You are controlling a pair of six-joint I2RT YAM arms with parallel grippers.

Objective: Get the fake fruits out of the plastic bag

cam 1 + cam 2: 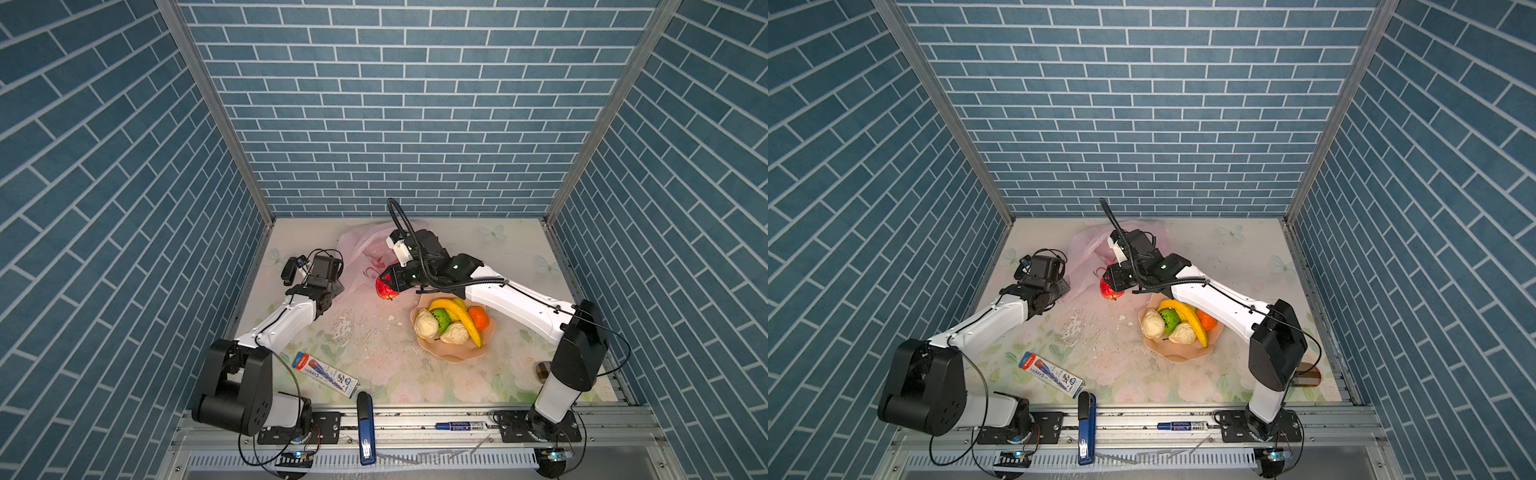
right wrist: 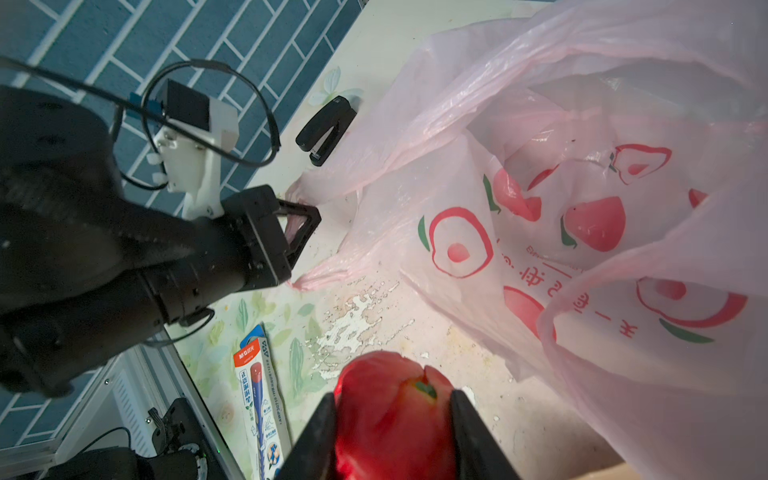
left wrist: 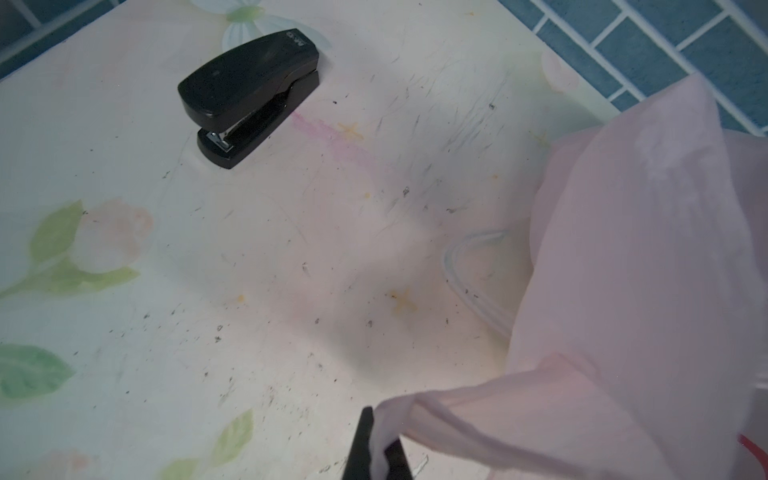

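Grips red fruit (image 2: pixel 386 386) w/ rt gripper (image 2: pixel 392 415), jaws pressed against both its sides. Holds it outside the bag (image 2: pixel 582 208), between bag & plate (image 1: pixel 453 353), just off plate's rim on the left-arm side. Can't tell if it touches table (image 1: pixel 511 249).

Pinches a bag handle w/ left gripper (image 3: pixel 380 451), jaws fully together on the thin plastic, handle stretched from there to the bag body. Sits well apart from plate, beyond the red fruit on that same left-arm side.

In both top views, bag (image 1: pixel 361 253) (image 1: pixel 1088 249) crumpled on table behind plate toward back wall, pink & see-through, red fruit prints on its side. Mouth gapes toward rt wrist cam; can't make out what's inside.

On plate: banana (image 1: pixel 461 316) across the pile, green ball (image 1: pixel 441 318) under it, orange (image 1: pixel 479 318) at the rim nearest rt arm, 2 pale fruits (image 1: pixel 426 324) (image 1: pixel 455 332) on the near side. All bunched & touching.

Elsewhere, relative to plate:
- black stapler (image 3: pixel 249 95): far side of bag from plate, near side wall.
- pen box (image 1: pixel 326 374): flat on table, nearer front edge than plate, well off to the left-arm side.
- blue stapler (image 1: pixel 365 424) & marker (image 1: pixel 459 425): on front rail, well apart from plate.
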